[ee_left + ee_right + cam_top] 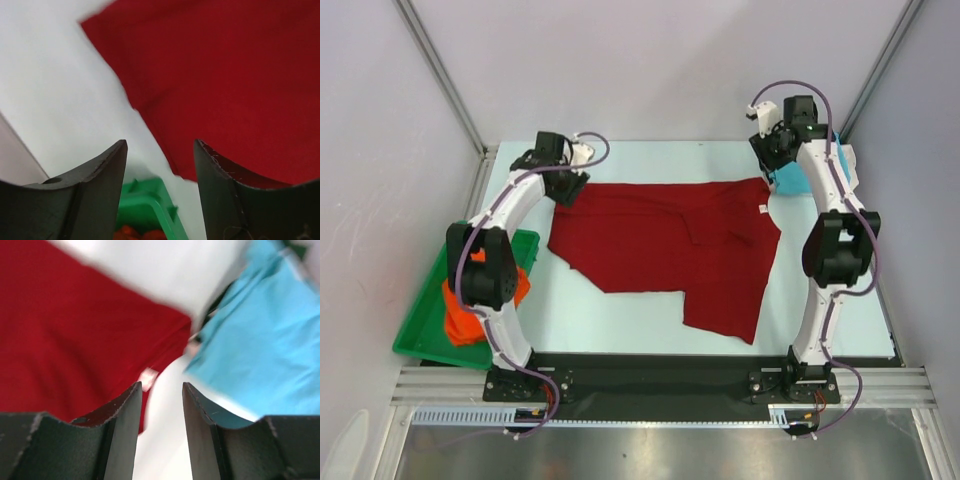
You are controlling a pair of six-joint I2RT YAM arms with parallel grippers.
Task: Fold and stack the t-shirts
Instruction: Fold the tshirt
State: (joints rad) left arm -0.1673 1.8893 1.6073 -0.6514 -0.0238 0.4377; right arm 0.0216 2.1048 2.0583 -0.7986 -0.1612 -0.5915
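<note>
1. The dark red t-shirt (670, 250) lies spread across the middle of the worktop (620, 320).
2. The turquoise t-shirt (788, 180) sits in the far right corner. The orange t-shirt (460, 320) is in the green tray (415, 345) at the near left corner.
3. The left hand (160, 150) and right hand (160, 387) are both released, grasping nothing.

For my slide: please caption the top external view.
Left gripper and right gripper at the far corners of the dark red t-shirt on the table.

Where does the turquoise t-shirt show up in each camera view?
Top external: turquoise t-shirt at the far right, partly behind the right arm.
Left wrist: not in it.
Right wrist: it fills the upper right.
Shared landmark: the dark red t-shirt, seen in all three.
</note>
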